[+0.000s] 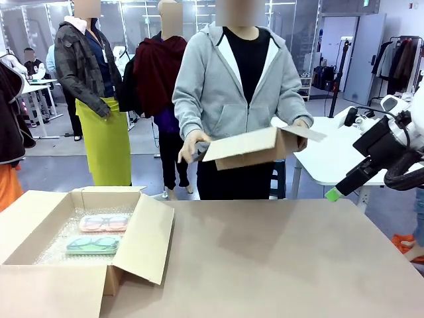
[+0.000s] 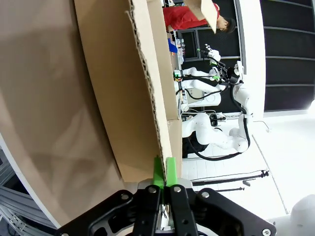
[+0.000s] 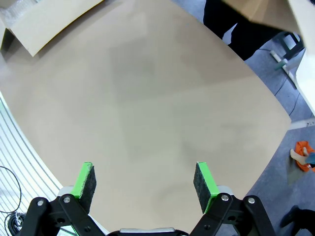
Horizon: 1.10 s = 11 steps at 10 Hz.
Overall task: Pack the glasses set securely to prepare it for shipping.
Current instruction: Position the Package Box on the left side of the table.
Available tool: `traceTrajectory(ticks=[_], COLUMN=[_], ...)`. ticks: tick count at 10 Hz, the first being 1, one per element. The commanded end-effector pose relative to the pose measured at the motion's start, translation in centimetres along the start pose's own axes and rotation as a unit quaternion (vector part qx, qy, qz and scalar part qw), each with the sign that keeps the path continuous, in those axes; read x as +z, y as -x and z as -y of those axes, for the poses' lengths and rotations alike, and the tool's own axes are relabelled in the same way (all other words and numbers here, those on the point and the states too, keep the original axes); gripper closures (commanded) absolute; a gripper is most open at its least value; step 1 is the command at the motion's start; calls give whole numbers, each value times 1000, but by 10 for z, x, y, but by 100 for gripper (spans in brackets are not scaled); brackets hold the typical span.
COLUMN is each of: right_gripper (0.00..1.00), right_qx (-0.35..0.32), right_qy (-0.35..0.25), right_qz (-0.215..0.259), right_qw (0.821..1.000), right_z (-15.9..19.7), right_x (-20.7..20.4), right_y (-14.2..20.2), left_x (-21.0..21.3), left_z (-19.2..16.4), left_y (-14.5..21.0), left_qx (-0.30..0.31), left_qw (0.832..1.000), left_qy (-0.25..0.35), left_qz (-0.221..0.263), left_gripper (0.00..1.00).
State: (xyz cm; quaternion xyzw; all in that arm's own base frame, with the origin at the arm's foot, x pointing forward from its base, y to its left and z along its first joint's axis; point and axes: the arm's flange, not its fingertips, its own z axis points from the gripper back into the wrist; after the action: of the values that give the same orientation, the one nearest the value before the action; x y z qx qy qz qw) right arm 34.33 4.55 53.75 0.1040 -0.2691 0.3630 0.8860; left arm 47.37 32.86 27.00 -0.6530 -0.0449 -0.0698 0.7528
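In the front view we see a large open cardboard box (image 1: 142, 238) at about eight o'clock on the tan table (image 1: 278, 265), its flaps spread outward. Inside, on a bubble wrap sheet (image 1: 59, 240), lie the two cases of the glasses set side by side — the pink-based case (image 1: 104, 223) farther from us, the mint-green-based case (image 1: 93, 245) nearer, just beside it. Spectacles show faintly through both clear lids. We can read no print or label on the box or the cases.

At twelve o'clock, across the table, a person in a grey hoodie holds another cardboard box (image 1: 255, 147) in both hands, above the table's far edge, its flaps open.

The right gripper (image 1: 333, 194) hangs off the table's edge at about three o'clock; in the right wrist view its green pads (image 3: 86, 179) stand wide apart over bare tabletop, holding nothing.

In the left wrist view the left gripper (image 2: 164, 172) has its pads pressed together, right at the corrugated edge of a flap of the large box — whether they pinch it we cannot tell.
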Motion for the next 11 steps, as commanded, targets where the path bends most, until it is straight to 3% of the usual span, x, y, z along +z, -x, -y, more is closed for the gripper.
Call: traceTrajectory(ticks=[1, 2, 3, 4, 5, 6, 7, 8, 9, 10, 11], right_gripper=[0, 0, 0, 0, 0, 0, 0, 0, 0, 0, 0], right_qx=[1, 1, 1, 1, 1, 1, 1, 1, 1, 1, 1], right_qy=[0, 0, 0, 0, 0, 0, 0, 0, 0, 0, 0], right_qz=[-2, -2, -2, -2, -2, -2, -2, -2, -2, -2, -2], right_qw=[1000, 1000, 1000, 1000, 1000, 1000, 1000, 1000, 1000, 1000, 1000], right_z=[-3, -3, -3, -3, -3, -3, -3, -3, -3, -3, -3], right_x=[0, 0, 0, 0, 0, 0, 0, 0, 0, 0, 0], right_y=[1, 1, 1, 1, 1, 1, 1, 1, 1, 1, 1], left_x=[0, 0, 2, 5, 8, 9, 7, 4, -2, -12, -28], left_z=[1, 0, 5, 11, 25, 40, 57, 81, 108, 131, 166], left_y=[0, 0, 1, 1, 2, 2, 3, 3, 2, 2, 1], left_qx=[-1, 0, 7, 1, -1, -11, -23, -40, -66, -66, -91], left_qw=[1000, 1000, 1000, 1000, 999, 997, 994, 989, 985, 977, 961], left_qy=[-1, 0, -19, -21, -51, -74, -105, -143, -161, -202, -259], left_qz=[1, 0, 7, 11, 12, 20, 21, 15, 8, -8, -29], left_gripper=[98, 88, 64, 54, 30, 21, 41, 0, 8, 0, 0])
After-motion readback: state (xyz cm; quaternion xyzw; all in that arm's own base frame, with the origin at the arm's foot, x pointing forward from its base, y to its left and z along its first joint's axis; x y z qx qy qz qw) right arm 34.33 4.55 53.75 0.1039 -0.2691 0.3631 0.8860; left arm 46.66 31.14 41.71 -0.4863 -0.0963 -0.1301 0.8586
